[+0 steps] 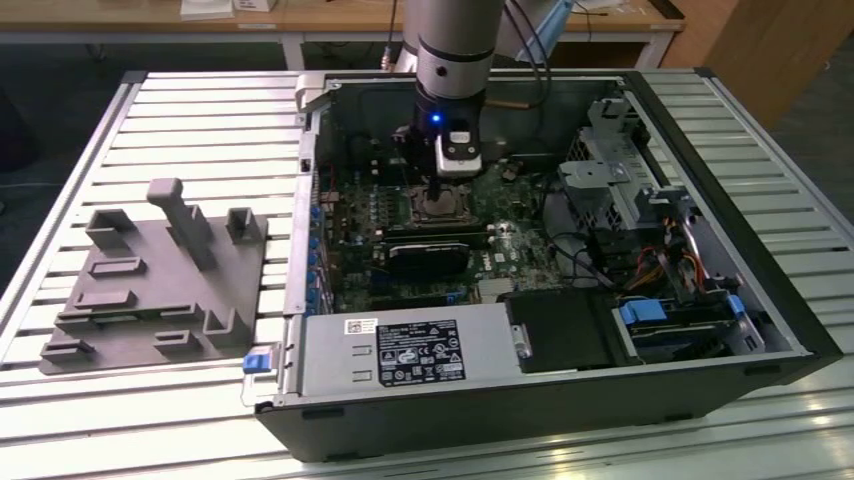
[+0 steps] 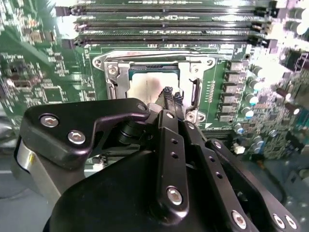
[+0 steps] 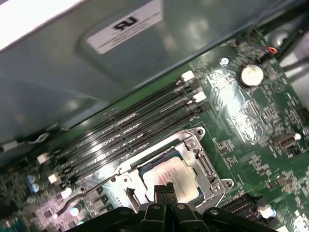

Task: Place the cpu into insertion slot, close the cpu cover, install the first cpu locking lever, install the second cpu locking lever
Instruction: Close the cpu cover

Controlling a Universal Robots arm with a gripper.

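Observation:
The cpu [image 2: 145, 87] [image 3: 175, 173], a pale square chip with a smudge on top, lies in the insertion slot [image 1: 437, 206] on the green board inside the open computer case. The cpu cover [image 2: 154, 63] [image 3: 197, 151], a silver frame, appears to lie flat around it, so the chip shows through its window. My gripper [image 1: 449, 184] [image 2: 171, 96] [image 3: 164, 189] hangs just over the chip's edge with its black fingertips pressed together and nothing between them. A thin metal lever rod [image 3: 91, 192] runs out from one corner of the socket.
Long black memory slots [image 2: 164, 24] [image 3: 120, 125] run beside the socket, close to the case wall [image 3: 96, 58]. In the exterior view a labelled power-supply box [image 1: 400, 355] sits at the case front, drive cages [image 1: 627, 180] at its right, and a grey fixture [image 1: 154, 280] on the slatted table at its left.

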